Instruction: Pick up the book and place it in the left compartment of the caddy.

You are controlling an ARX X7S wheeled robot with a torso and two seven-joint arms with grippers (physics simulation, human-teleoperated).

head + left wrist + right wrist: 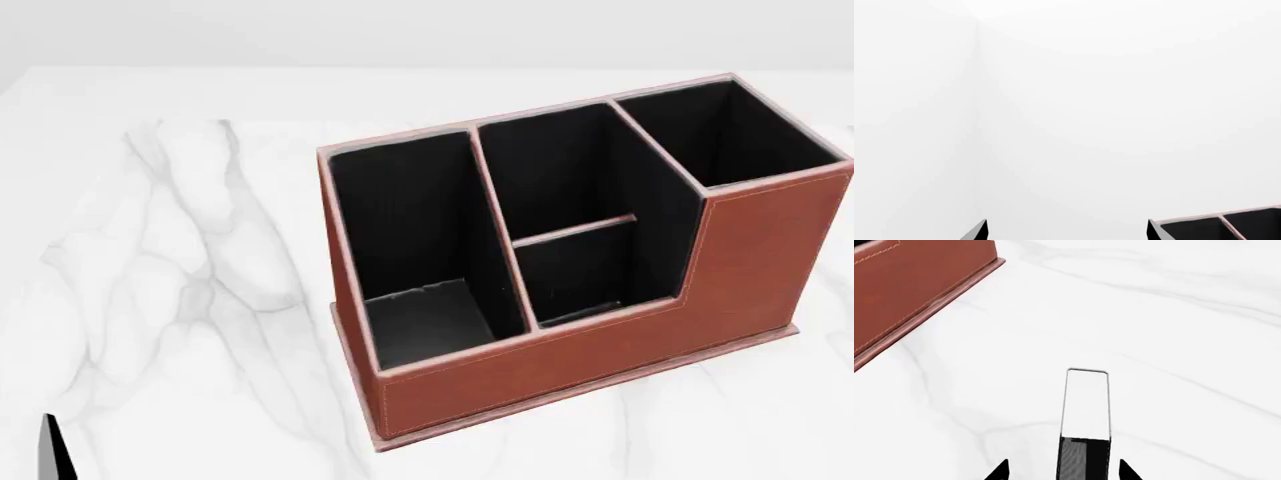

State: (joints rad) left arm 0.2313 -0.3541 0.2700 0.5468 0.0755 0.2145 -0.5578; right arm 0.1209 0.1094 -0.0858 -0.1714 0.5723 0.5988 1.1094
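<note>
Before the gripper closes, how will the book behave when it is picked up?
The book looks thin and small beside the caddy, so it is probably light. Its narrow white edge faces the right gripper, so it may tip if squeezed off-centre. The smooth marble table could let it slide.

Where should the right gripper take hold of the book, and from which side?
Probably pinch the book across its thin thickness, one finger on each black cover, coming straight on from the narrow white page-edge face that the right gripper looks along. That strip sits between the open fingertips, narrower than their gap and clear of the caddy.
</note>
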